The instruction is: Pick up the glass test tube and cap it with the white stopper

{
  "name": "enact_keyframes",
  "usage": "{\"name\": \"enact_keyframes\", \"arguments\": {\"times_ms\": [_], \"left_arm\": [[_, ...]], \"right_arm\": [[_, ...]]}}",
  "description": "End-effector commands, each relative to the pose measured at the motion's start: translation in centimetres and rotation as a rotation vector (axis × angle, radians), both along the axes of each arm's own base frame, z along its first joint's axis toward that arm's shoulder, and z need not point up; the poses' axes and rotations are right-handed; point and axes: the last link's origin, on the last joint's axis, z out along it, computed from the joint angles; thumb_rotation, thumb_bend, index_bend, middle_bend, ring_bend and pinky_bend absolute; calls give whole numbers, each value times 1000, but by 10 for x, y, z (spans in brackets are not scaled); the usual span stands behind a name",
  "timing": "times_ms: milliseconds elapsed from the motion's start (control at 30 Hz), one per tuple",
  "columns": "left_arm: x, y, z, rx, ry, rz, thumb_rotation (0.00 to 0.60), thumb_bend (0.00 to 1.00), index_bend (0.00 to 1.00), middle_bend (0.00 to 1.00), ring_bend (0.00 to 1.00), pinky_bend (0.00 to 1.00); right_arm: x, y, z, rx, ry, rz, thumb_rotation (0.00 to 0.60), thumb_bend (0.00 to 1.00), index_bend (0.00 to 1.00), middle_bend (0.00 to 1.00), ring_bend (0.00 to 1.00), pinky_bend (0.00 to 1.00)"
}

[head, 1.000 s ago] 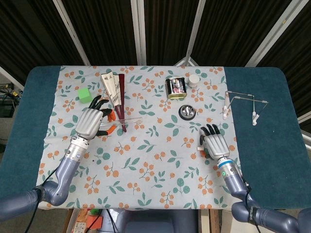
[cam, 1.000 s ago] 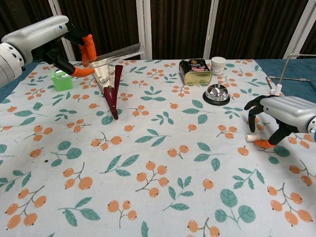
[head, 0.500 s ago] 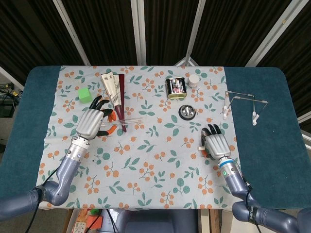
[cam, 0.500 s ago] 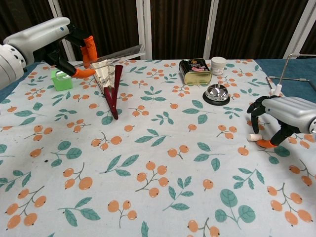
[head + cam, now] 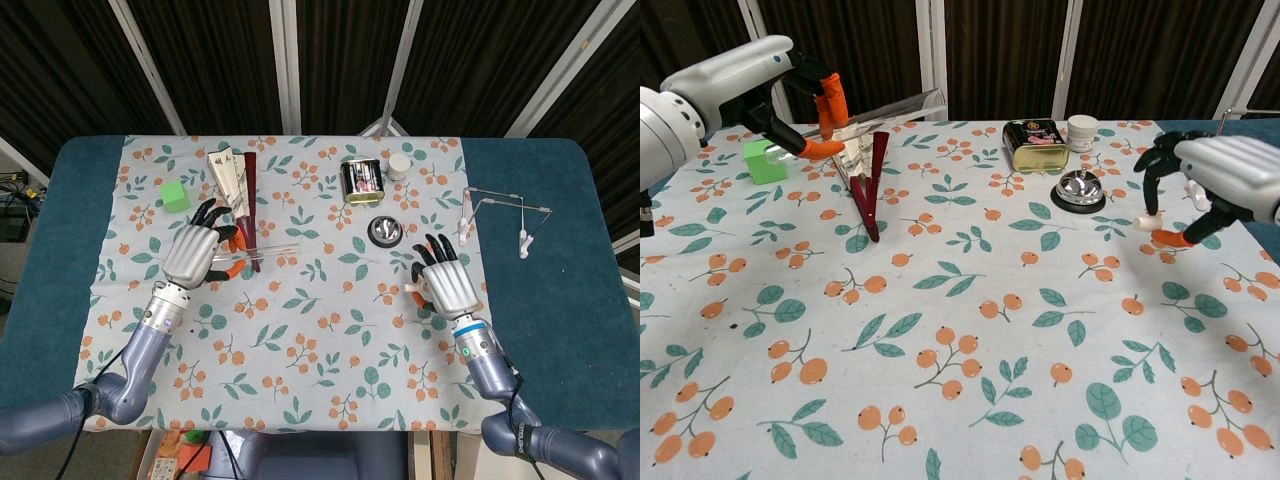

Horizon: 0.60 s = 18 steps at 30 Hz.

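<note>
The left hand [image 5: 805, 95] pinches the glass tube [image 5: 880, 108] between orange-tipped thumb and fingers, holding it in the air above the far left part of the floral cloth [image 5: 960, 300]; the tube lies nearly level, its free end reaching toward the bell [image 5: 1079, 190] side and passing over the folded fan [image 5: 865, 170]. In the head view the same hand [image 5: 195, 252] shows with the tube [image 5: 262, 252] sticking out across the fan's dark red handle [image 5: 248, 200]. The right hand [image 5: 1200, 190] is raised off the cloth, to the right of the bell and nearer the camera, and pinches the small white stopper [image 5: 1147, 221] between thumb and a fingertip, its other fingers curled loosely above. From the head view the right hand [image 5: 448, 285] sits just in front and right of the bell [image 5: 385, 231], with the stopper [image 5: 410, 293] peeking out at its left edge. Behind the bell stand a closed tin [image 5: 1036, 143] and a small white jar [image 5: 1081, 131], side by side. A green cube [image 5: 762, 160] rests far left of the bell, just beside the left hand. A wire rack [image 5: 500, 215] lies right of the bell, on the cloth's edge.
</note>
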Motion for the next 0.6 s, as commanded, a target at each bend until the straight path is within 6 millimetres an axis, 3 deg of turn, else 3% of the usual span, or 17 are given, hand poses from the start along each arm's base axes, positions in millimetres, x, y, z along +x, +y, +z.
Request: {"name": "enact_keyframes", "arguments": {"times_ms": [33,200,600], "left_arm": [[5,1,-3,-5,-10,3,600,606,662,684,162,0],[20,4,-16,-29,-72,43,600,606,662,684,162,0],[46,9,-35,-52,-203,92,600,606,662,684,162,0]], "right_arm": [[9,-9,15,-73,12,67,600,388,674,226,15,0],[32,-28,38,-195,16,161,600,388,674,226,15,0],[65,-45,62,-301,47,318,600,387,675,226,15,0]]}}
